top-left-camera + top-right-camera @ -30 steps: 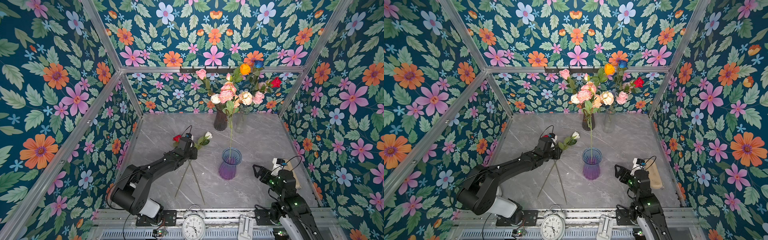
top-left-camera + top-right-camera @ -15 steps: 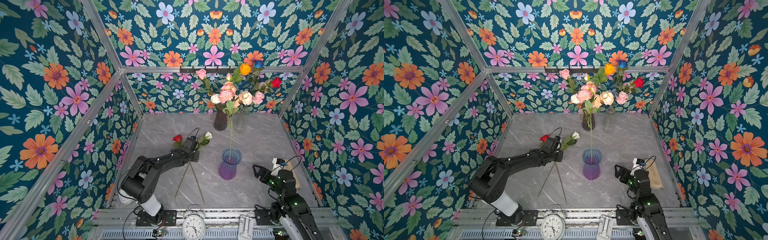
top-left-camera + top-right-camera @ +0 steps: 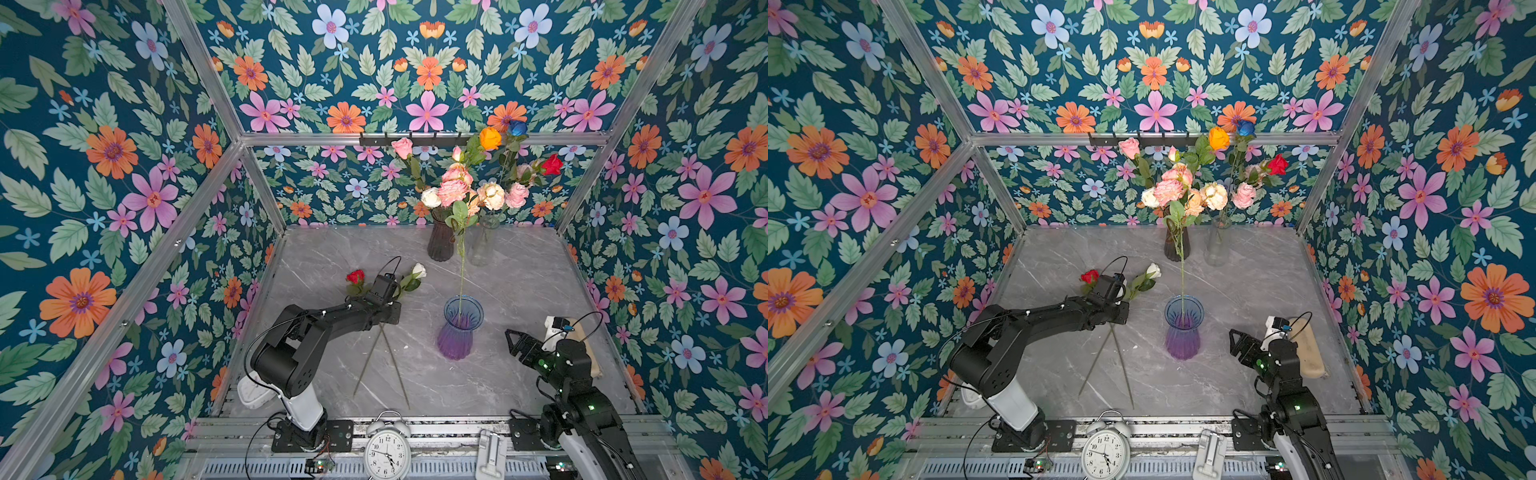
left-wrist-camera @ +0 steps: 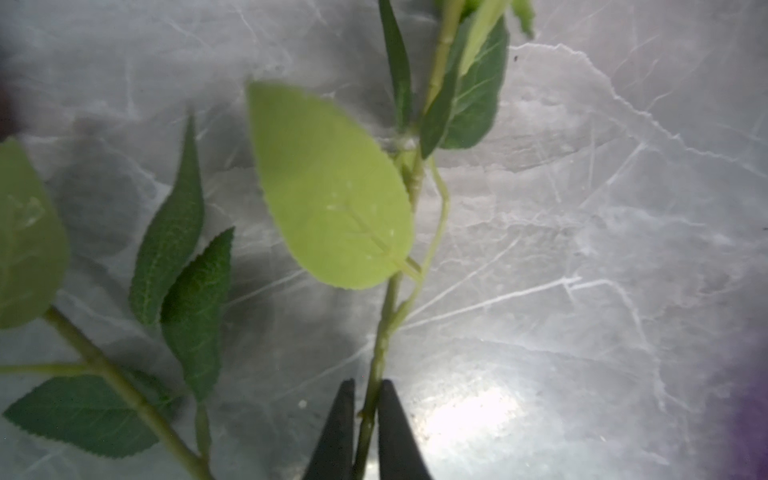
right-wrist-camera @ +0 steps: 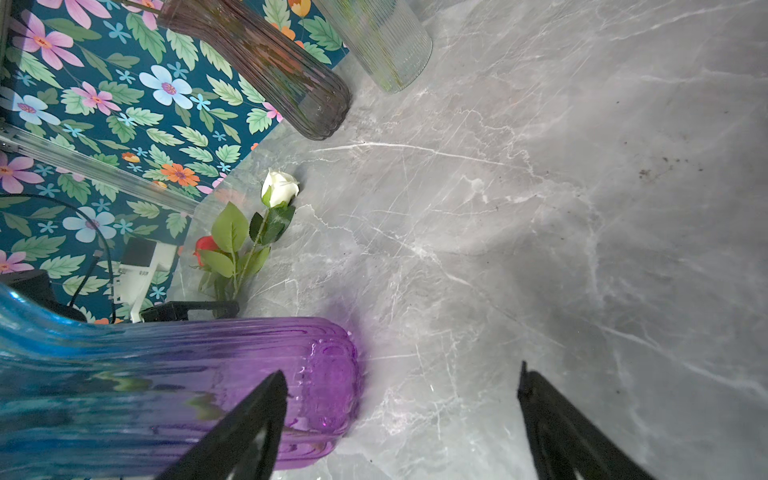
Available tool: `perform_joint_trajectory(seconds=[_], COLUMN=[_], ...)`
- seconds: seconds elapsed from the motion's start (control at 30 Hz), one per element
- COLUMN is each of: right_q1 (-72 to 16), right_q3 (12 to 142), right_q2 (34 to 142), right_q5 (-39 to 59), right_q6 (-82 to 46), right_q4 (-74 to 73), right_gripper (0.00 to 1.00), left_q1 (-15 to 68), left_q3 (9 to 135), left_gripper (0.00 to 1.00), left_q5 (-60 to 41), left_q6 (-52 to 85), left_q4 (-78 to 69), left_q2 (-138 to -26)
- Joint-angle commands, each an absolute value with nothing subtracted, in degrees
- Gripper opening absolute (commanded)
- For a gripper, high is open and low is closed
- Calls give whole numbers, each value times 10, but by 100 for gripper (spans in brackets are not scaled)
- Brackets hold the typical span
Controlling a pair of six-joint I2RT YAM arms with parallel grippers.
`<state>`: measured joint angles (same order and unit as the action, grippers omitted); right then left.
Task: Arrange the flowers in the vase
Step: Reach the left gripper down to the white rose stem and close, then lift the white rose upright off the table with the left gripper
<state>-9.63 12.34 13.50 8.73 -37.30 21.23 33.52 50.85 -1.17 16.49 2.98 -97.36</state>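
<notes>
Grey marble table (image 3: 519,282) carries two loose flowers on its left half: a white rose (image 3: 419,270) and a red rose (image 3: 355,276). They lie flat, their long stems crossing in an X toward the front edge. The left end effector (image 4: 368,384) is down on the heads' side of that crossing. In the left wrist view its two black fingers are pinched tight on the white rose's thin green stem, below a big pale leaf.

A second ago those fingers stood partly apart; now they have closed. The left arm has also swung since then. In both top views its elbow sits further in and to the right, and its wrist has slid slightly right, toward the white rose. The white rose has shifted slightly right on the table; the red rose has not.

The vase (image 3: 459,332), blue at the lip and purple at the base, stands upright near the middle, just right of the crossed stems. It holds one tall flower (image 3: 458,216) rising straight out of it, as before. The right end effector (image 5: 401,374) has not moved. It hangs with jaws spread wide and nothing between them, near the vase's right side but apart from it. By the back wall, a dark vase (image 3: 440,243) and a clear vase (image 3: 482,245) hold full bouquets.
</notes>
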Motion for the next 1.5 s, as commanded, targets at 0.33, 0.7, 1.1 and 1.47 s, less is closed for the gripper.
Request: perform_joint_trajectory(seconds=[0.33,0.7,1.1,1.47], right_q1=[-97,-97,-97,-97], right_q3=[124,124,124,124], right_q2=[135,134,134,134], right_q5=[80,81,81,79], right_q6=[-373,-374,-374,-374], right_q4=[203,204,205,205], right_gripper=[88,88,88,88], left_q1=[327,327,333,410], left_q3=[481,368,360,464], left_gripper=[0,0,0,0], left_q5=[-44,-98,-194,-287], left_q6=[194,258,438,398], left_q4=[-23,-268,-708,-947], left_q2=[-798,-556,-540,-659])
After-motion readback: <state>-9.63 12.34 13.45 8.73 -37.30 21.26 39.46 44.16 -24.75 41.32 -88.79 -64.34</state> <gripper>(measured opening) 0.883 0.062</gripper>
